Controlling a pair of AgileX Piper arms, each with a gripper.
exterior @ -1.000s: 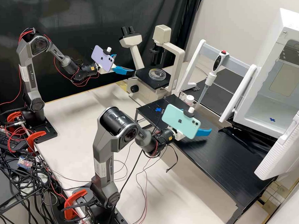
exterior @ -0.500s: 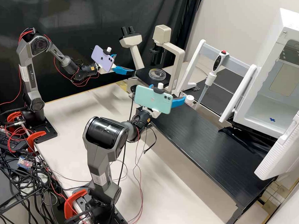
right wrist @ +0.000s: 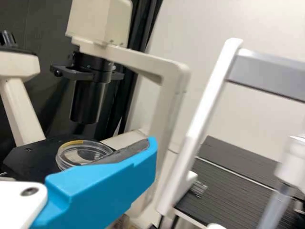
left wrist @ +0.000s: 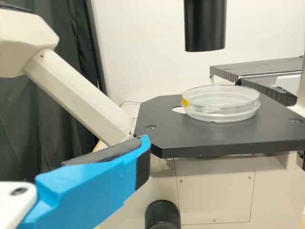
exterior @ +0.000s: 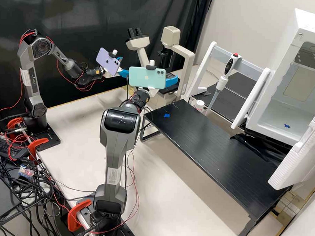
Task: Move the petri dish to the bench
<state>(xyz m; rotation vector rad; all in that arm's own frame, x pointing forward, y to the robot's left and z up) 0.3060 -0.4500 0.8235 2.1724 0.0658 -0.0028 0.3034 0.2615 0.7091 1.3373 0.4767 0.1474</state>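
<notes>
Petri dish [left wrist: 220, 106] not yet moved, seated on far microscope [left wrist: 167, 133]; left gripper [exterior: 126, 66] and right gripper [exterior: 172, 78] spread, pickup and placing on bench [exterior: 211, 144] to be done.

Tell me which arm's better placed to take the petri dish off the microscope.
Likely the right arm: in its wrist view, its blue finger overlaps the petri dish, and it stands nearer the black bench. The left arm, farther from that bench, also faces the dish.
</notes>
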